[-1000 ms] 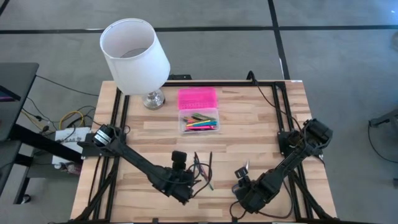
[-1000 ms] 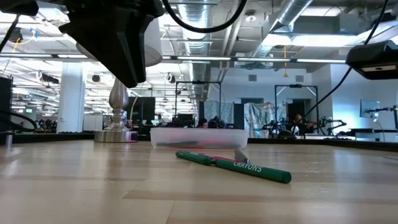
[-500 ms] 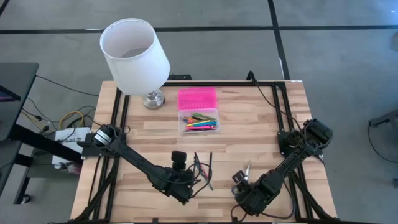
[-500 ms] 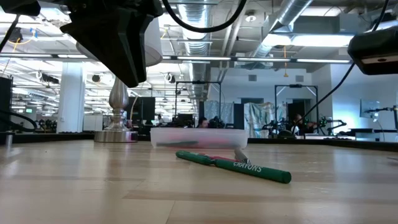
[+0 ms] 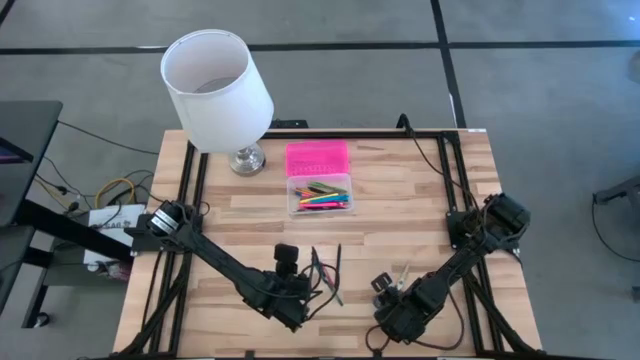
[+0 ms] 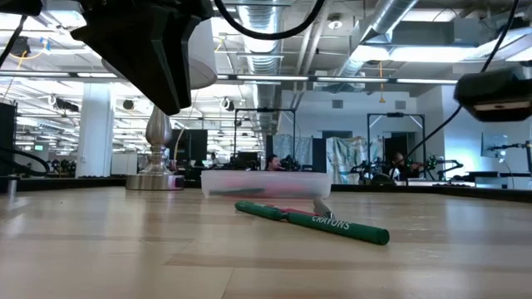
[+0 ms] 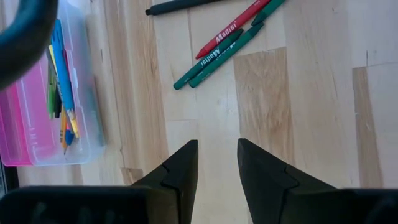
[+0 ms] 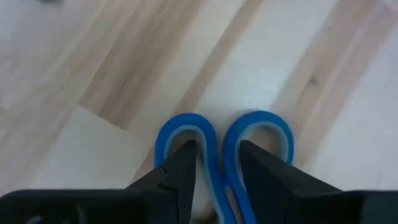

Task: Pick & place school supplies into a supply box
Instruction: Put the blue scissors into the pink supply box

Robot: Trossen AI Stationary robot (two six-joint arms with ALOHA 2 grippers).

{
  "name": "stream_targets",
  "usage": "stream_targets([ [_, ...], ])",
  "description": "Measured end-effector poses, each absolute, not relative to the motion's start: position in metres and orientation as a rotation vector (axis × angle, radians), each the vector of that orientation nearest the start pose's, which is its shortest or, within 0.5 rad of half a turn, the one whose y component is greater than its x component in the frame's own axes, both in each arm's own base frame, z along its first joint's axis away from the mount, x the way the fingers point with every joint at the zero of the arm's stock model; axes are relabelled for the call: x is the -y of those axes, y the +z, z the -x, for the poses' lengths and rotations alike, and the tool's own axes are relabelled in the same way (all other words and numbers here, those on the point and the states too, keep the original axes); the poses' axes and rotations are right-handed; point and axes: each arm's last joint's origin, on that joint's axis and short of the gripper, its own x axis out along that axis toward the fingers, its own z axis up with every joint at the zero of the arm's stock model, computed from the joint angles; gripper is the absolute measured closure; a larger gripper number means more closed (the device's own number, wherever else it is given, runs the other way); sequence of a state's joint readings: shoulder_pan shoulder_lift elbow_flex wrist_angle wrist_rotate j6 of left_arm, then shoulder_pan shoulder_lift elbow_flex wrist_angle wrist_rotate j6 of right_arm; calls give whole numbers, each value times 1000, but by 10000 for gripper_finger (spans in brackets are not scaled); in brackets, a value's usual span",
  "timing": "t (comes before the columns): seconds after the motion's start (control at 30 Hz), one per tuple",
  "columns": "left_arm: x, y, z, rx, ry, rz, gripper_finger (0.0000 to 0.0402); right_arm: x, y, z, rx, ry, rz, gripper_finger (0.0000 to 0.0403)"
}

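Observation:
The clear supply box (image 5: 320, 193) lies open mid-table with its pink lid (image 5: 317, 158) folded back, and it holds several coloured pencils. Loose pens (image 5: 325, 270) lie on the wood near the left arm: black, red and two green (image 7: 214, 59). Two green pens show in the low view. My left gripper (image 7: 217, 155) hovers open over bare wood just short of these pens (image 5: 295, 290). My right gripper (image 8: 219, 158) is shut on the blue-handled scissors (image 8: 186, 134) near the table's near edge (image 5: 388, 290). My right gripper pinches the scissors between its two fingers (image 8: 180, 174), right behind the two blue handle loops (image 8: 214, 165). The loops stick out ahead of the fingertips. The blades are hidden behind the fingers in the wrist view. The scissors seem to rest on the table.
A white lampshade (image 5: 215, 90) on a metal base (image 5: 246, 158) stands at the far left, beside the box. Black frame rails (image 5: 190, 200) run along the table's left and right sides. Bare wood lies between the box and both grippers.
My right gripper has drawn a little toward the near edge and turned with the scissors, so their pale end now points more toward the table's right. The left arm and the pens have kept still.

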State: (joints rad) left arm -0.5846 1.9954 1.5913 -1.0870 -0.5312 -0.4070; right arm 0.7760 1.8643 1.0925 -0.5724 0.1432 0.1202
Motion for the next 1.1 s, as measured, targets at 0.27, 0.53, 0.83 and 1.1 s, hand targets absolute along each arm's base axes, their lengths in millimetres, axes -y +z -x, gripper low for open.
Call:
stream_targets([
  [0.27, 201, 204, -325, -1227, 231, -429, 294, -200, 134, -270, -1290, 304, 322, 285],
  [0.53, 203, 178, -304, -1284, 286, -430, 294, -153, 134, -298, -1312, 138, 185, 285],
  [0.83, 207, 159, -280, -1110, 470, -567, 294, -104, 134, -316, -1365, -52, -60, 285],
  [1.1, 204, 157, -272, -1094, 503, -697, 294, -86, 133, -321, -1368, -122, -120, 285],
])
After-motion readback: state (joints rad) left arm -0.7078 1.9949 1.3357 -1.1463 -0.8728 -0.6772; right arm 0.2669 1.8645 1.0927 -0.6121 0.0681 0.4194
